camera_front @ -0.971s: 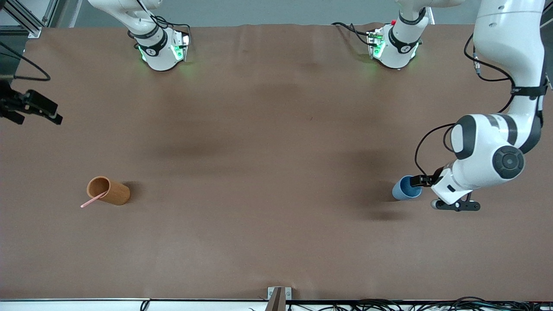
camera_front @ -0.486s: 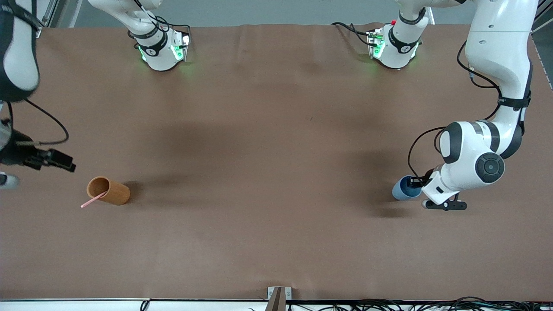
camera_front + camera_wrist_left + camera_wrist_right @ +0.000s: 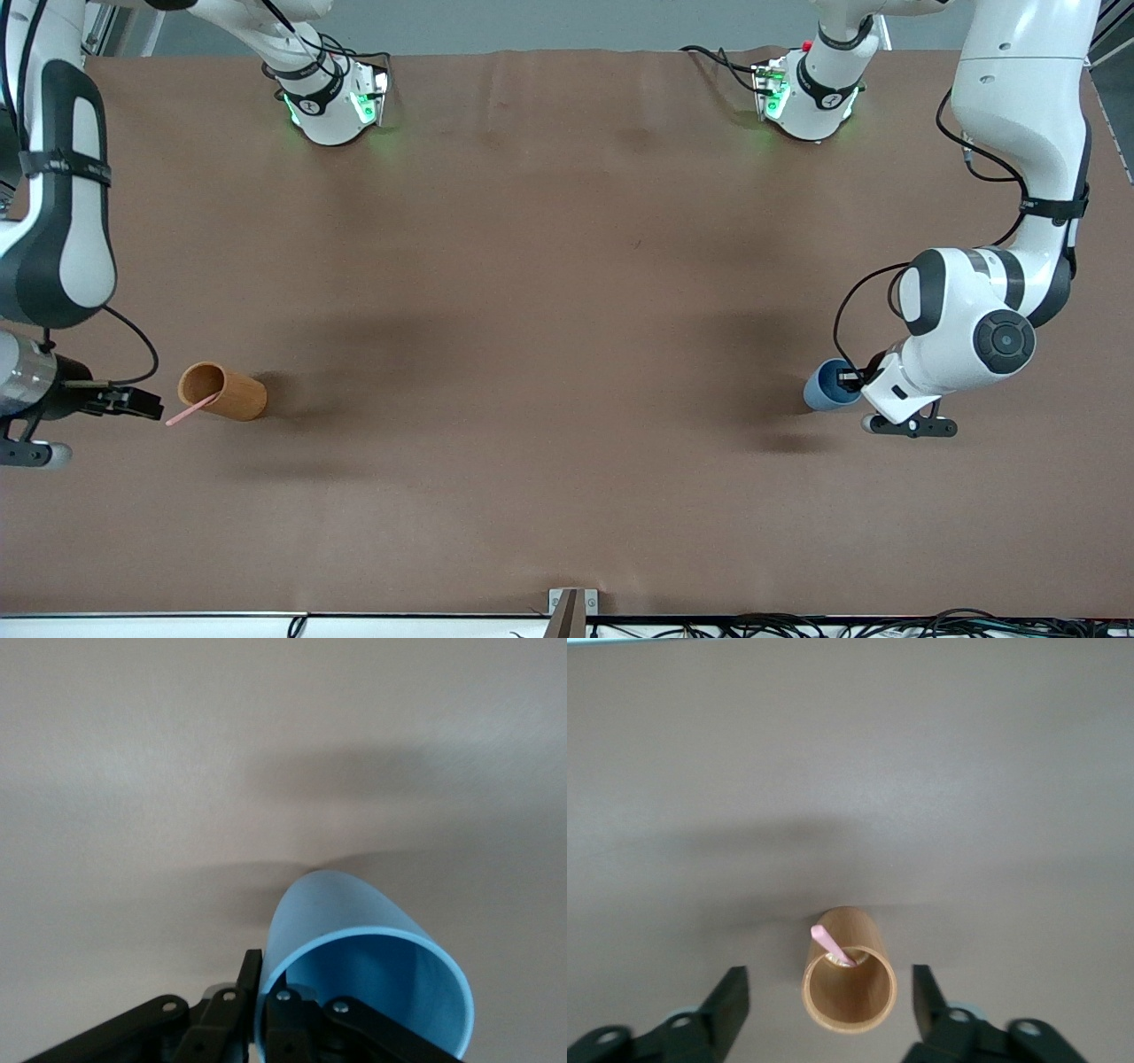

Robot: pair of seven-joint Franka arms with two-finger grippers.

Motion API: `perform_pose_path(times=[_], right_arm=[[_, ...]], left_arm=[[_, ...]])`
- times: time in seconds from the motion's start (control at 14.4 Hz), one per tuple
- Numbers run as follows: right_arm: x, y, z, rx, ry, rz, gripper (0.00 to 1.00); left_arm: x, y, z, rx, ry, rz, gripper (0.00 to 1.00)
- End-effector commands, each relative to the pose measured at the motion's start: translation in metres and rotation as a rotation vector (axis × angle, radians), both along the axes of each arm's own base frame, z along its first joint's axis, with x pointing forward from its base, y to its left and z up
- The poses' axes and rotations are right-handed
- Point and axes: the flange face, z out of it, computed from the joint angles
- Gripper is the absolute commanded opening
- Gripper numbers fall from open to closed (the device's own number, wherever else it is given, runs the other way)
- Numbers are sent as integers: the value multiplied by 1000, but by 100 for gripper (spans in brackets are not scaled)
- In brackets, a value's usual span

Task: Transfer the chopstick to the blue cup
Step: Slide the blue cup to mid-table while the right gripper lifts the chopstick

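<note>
The pink chopstick (image 3: pixel 189 411) stands slanted in the orange-brown cup (image 3: pixel 223 392), toward the right arm's end of the table. My right gripper (image 3: pixel 140 405) is open beside that cup, close to the stick's upper tip. In the right wrist view the cup (image 3: pixel 849 985) and the stick (image 3: pixel 832 944) lie between the spread fingers (image 3: pixel 730 1003) of the right gripper (image 3: pixel 829 999). The blue cup (image 3: pixel 828 386) stands toward the left arm's end. My left gripper (image 3: pixel 851 379) is shut on its rim. In the left wrist view the left gripper (image 3: pixel 265 985) pinches the blue cup's (image 3: pixel 372 948) wall, one finger (image 3: pixel 250 967) outside.
The brown table cover (image 3: pixel 549 354) is bare between the two cups. A metal bracket (image 3: pixel 571 607) sits at the table edge nearest the front camera. Both arm bases (image 3: pixel 330 102) stand at the edge farthest from that camera.
My right arm has swung in from the table's end and come down beside the orange-brown cup. My left arm has shifted slightly at the blue cup. Neither cup has moved.
</note>
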Motion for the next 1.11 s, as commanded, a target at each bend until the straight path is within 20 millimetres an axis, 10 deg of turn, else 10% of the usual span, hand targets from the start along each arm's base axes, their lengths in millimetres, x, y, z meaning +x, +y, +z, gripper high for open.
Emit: perform_pose_path(times=[0.0,0.62,0.83,1.04], right_arm=[[8,2,-13,2,19,9,73],[12,-2,-47,10,22,-2,37],[9,-3,-54,12,41,7,21],[9,0,-54,11,44,11,19]], left_arm=[[7,-52,48,-10,18,71,0],[-64,-298,61,-62,70,398,0],[-88,-356,31,-75,56,438,0],[-95,-370,10,-66,47,465,0]])
